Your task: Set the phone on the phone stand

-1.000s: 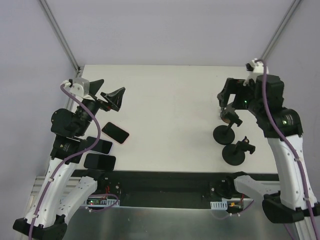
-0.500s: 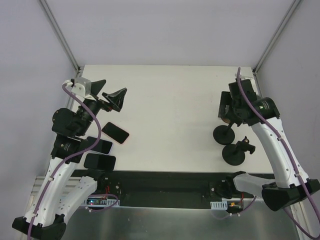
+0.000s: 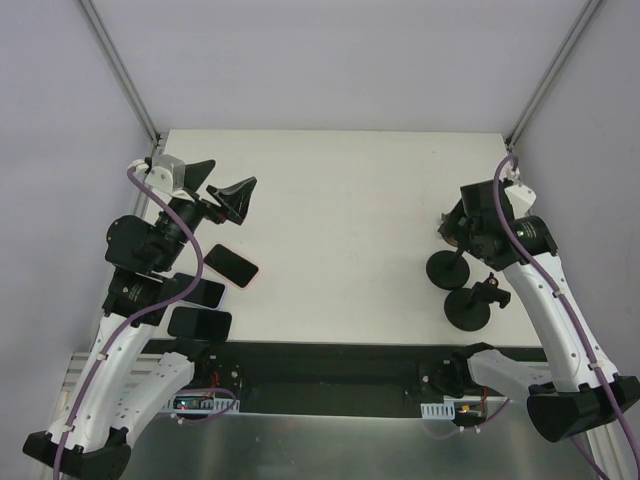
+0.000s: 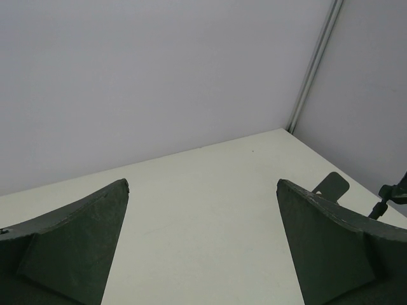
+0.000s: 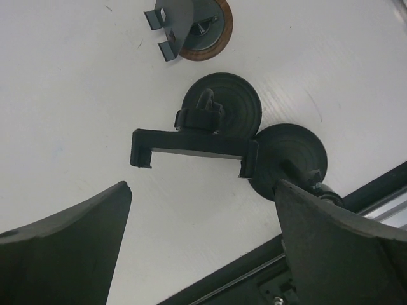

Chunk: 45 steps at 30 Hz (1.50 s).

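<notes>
Three dark phones lie at the table's left front: one with a reddish edge [image 3: 231, 265], a second [image 3: 197, 291] and a third [image 3: 199, 323]. My left gripper [image 3: 225, 193] [image 4: 203, 182] hovers open just behind them, with nothing between its fingers. Three black phone stands are on the right: a round-based one [image 3: 447, 266], one nearer the front edge [image 3: 468, 305], and one [image 3: 455, 228] partly hidden under my right gripper [image 3: 462, 222]. In the right wrist view my right gripper [image 5: 203, 185] is open and empty above the wide-clamp stand [image 5: 191, 143].
The white table [image 3: 340, 220] ends at a dark front edge [image 3: 330, 355] near the arm bases. Grey walls and metal corner posts [image 3: 120, 75] close the back and sides. A stand with a brown-ringed base [image 5: 198, 24] shows far off in the right wrist view.
My right arm has come down and turned its wrist downward over the stands. The left arm, the phones and the stands have stayed put.
</notes>
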Motion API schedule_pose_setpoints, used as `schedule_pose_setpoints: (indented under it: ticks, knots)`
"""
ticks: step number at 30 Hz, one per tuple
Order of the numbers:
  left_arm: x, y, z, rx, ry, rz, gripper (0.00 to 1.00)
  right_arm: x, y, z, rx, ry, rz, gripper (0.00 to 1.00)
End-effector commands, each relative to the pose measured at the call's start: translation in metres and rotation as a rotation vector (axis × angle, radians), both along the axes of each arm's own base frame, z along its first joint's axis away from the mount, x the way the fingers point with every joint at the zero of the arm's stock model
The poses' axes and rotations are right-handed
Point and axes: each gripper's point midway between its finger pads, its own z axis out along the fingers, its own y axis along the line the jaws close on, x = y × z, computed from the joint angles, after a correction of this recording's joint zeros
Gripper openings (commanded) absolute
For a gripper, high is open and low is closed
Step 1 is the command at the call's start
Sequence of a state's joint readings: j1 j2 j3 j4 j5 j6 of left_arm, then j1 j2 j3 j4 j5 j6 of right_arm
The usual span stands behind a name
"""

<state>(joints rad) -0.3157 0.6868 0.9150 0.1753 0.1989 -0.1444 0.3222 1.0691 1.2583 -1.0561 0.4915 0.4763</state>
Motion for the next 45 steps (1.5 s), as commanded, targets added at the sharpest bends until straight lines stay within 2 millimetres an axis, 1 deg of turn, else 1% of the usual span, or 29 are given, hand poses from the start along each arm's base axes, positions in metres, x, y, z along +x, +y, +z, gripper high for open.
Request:
schedule_pose_setpoints:
  ticks: [1, 2, 5, 7, 8, 12, 16, 20, 28, 31, 33, 35, 36, 37, 38, 39, 40, 41, 42, 43, 44, 45]
  knots:
    - [-0.006, -0.001, 0.015, -0.018, -0.042, -0.008, 0.99, 0.004, 0.001, 0.003, 0.169, -0.124, -0.255, 0.96]
    - [-0.006, -0.001, 0.014, -0.018, -0.038, -0.01, 0.99, 0.004, -0.003, 0.001, 0.162, -0.135, -0.277, 0.96]
    - [-0.007, -0.002, 0.014, -0.017, -0.039, -0.014, 0.99, 0.01, -0.005, 0.007, 0.149, -0.162, -0.282, 0.96]
    - [-0.007, -0.002, 0.015, -0.014, -0.041, -0.011, 0.99, 0.012, -0.006, 0.006, 0.119, -0.135, -0.277, 0.96]
    - [-0.006, -0.001, 0.015, -0.007, -0.043, -0.005, 0.99, 0.013, -0.008, 0.009, 0.092, -0.133, -0.264, 0.96]
    - [-0.006, -0.001, 0.014, -0.006, -0.038, -0.003, 0.99, 0.021, -0.007, 0.004, 0.043, -0.088, -0.218, 0.96]
    - [-0.008, -0.003, 0.015, -0.002, -0.039, -0.014, 0.99, 0.029, 0.001, 0.001, 0.052, -0.066, -0.177, 0.96]
    - [-0.006, -0.003, 0.013, 0.001, -0.033, -0.009, 0.99, 0.033, -0.002, 0.001, 0.027, -0.069, -0.179, 0.96]
    - [-0.005, -0.004, 0.012, 0.006, -0.029, -0.01, 0.99, 0.034, -0.005, -0.01, -0.015, -0.036, -0.182, 0.96]
    - [-0.005, -0.004, 0.011, 0.007, -0.026, -0.013, 0.99, 0.036, -0.006, -0.011, -0.021, -0.043, -0.179, 0.97]
    - [-0.004, -0.004, 0.01, 0.01, -0.022, -0.013, 0.99, 0.038, -0.005, -0.011, -0.032, -0.039, -0.155, 0.91]
    - [-0.003, -0.004, 0.01, 0.008, -0.021, -0.012, 0.99, 0.041, 0.0, -0.009, -0.051, -0.034, -0.101, 0.79]
    - [-0.003, -0.005, 0.01, 0.009, -0.02, -0.012, 0.99, 0.046, 0.005, -0.006, -0.054, -0.049, -0.07, 0.75]
    - [-0.003, -0.005, 0.01, 0.011, -0.019, -0.013, 0.99, 0.047, 0.007, -0.003, -0.066, -0.057, -0.048, 0.68]
    - [-0.003, -0.005, 0.009, 0.012, -0.018, -0.014, 0.99, 0.05, 0.016, -0.002, -0.069, -0.056, -0.005, 0.63]
    - [-0.003, -0.005, 0.01, 0.012, -0.018, -0.014, 0.99, 0.055, 0.021, 0.004, -0.081, -0.067, 0.045, 0.6]
    - [-0.002, -0.005, 0.008, 0.012, -0.013, -0.013, 0.99, 0.057, 0.031, 0.002, -0.065, -0.059, 0.091, 0.51]
    - [-0.002, -0.005, 0.009, 0.013, -0.013, -0.013, 0.99, 0.059, 0.037, 0.004, -0.059, -0.059, 0.126, 0.44]
    - [-0.002, -0.005, 0.009, 0.013, -0.013, -0.013, 0.99, 0.065, 0.045, 0.008, -0.053, -0.075, 0.179, 0.41]
    - [-0.001, -0.006, 0.008, 0.014, -0.011, -0.013, 0.99, 0.067, 0.061, 0.007, -0.013, -0.075, 0.254, 0.39]
    - [-0.001, -0.006, 0.007, 0.016, -0.008, -0.014, 0.99, 0.071, 0.071, 0.009, 0.004, -0.086, 0.303, 0.39]
    - [0.0, -0.006, 0.007, 0.016, -0.008, -0.013, 0.99, 0.08, 0.083, 0.016, 0.037, -0.138, 0.349, 0.39]
